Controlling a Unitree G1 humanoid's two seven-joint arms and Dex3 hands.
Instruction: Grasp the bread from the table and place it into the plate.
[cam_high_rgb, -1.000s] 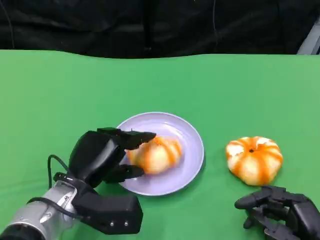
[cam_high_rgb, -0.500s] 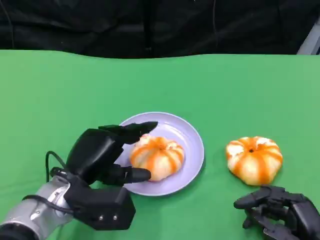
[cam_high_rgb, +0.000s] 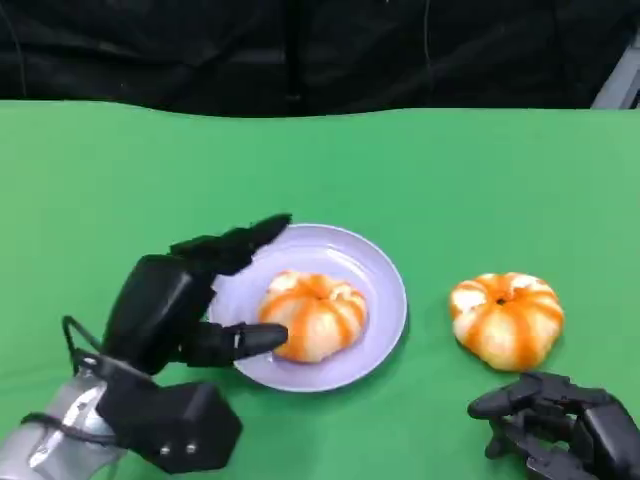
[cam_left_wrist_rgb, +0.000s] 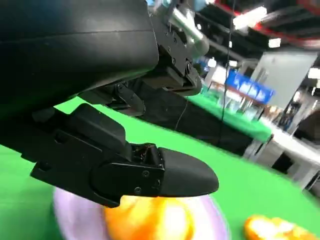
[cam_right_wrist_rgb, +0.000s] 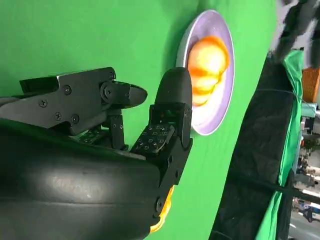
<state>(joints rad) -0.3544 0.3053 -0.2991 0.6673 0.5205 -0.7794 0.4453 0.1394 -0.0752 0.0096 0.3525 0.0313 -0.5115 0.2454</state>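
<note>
L hand (cam_high_rgb: 175, 310) fingers are spread apart, holding nothing, just beside the bread (cam_high_rgb: 312, 314) on the plate (cam_high_rgb: 375, 270). R hand (cam_high_rgb: 560, 425) fingers are apart too, near a 2nd bread (cam_high_rgb: 506, 318) on the table (cam_high_rgb: 450, 170). Bread looks soft and light, so hold its round sides gently.

Right hand (cam_high_rgb: 560, 425) cut off by frame edge (lower right); finger state unclear.
</note>
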